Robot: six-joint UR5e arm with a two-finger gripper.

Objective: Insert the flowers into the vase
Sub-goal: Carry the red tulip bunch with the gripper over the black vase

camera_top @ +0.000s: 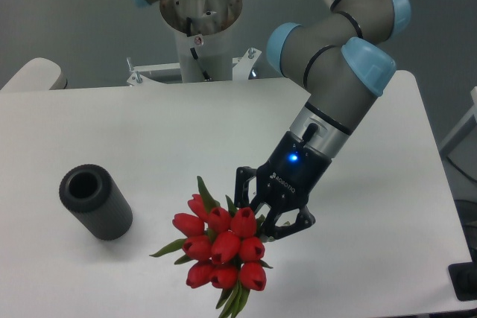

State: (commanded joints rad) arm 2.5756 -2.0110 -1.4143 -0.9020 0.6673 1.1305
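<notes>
Tulips first: your flowers [222,247] sit near the table's [149,132] front edge, pinched in the gripper [262,214]. You'll find the vase [95,201] well apart toward the left edge, upright, mouth open upward.

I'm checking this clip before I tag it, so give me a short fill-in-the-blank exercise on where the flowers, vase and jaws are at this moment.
1. The tulip buds in the flowers are ____ in colour.
2. The vase stands on the white table with its round hole ____ of flowers.
3. In the camera view the vase is to the ____ of the bunch.
4. The gripper has its jaws at the bunch, and a small ____ light glows on its body.

Missing words: red; empty; left; blue
</notes>
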